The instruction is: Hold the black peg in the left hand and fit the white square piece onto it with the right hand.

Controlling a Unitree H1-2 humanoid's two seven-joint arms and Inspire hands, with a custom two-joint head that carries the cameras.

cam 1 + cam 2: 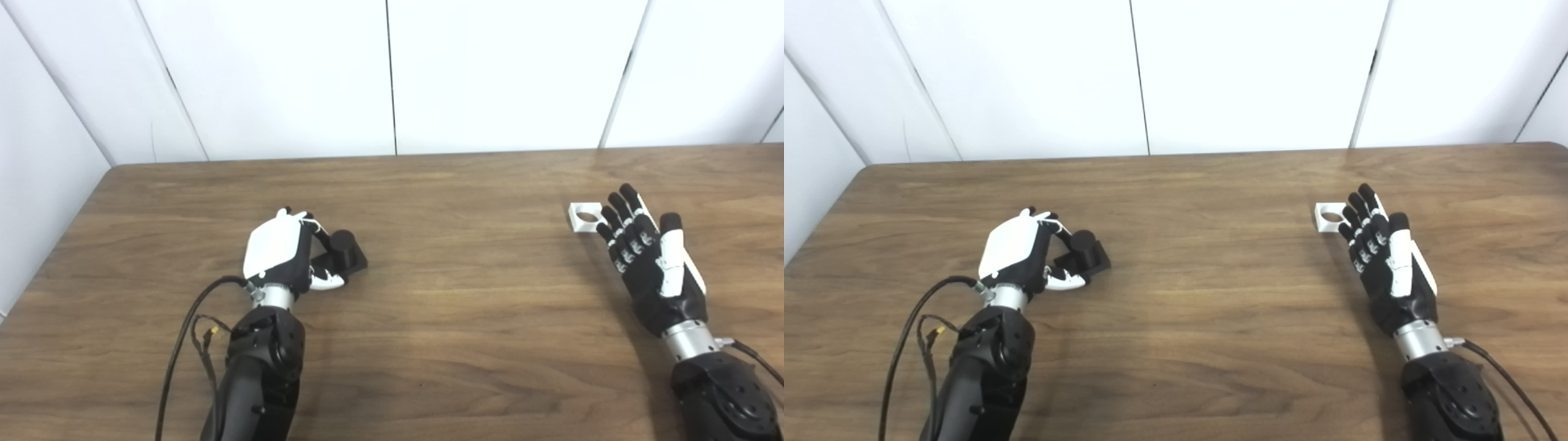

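Two robot hands work over a brown wood-grain table [429, 343] backed by plain white wall panels [392, 73].

Toward the left edge of the table, about midway between its near and far sides, the left hand [282, 254] curls its fingers and thumb around the black peg [343, 248]. The peg is a short round post standing on a square black base, and the base seems to rest on the table. The fingers touch it, though whether the grasp is fully tight cannot be told. A black cable [184, 343] loops from the wrist down toward the near edge.

Toward the right edge, the white square piece [586, 216], a flat block with a round hole through it, lies on the table. The right hand [652, 260] holds nothing; its fingers are straight and slightly spread, with the fingertips [606, 220] at or just beside the piece's right side.

The step in hand looks like moving the peg with the left hand while the right hand waits to pick up the white piece. To do it well, the left hand should grip the base firmly and leave the post clear and upright. The right hand should pinch the white piece by its outer edges, keeping the hole uncovered, then bring the hole down squarely over the post.

No brand, label or writing can be read anywhere.
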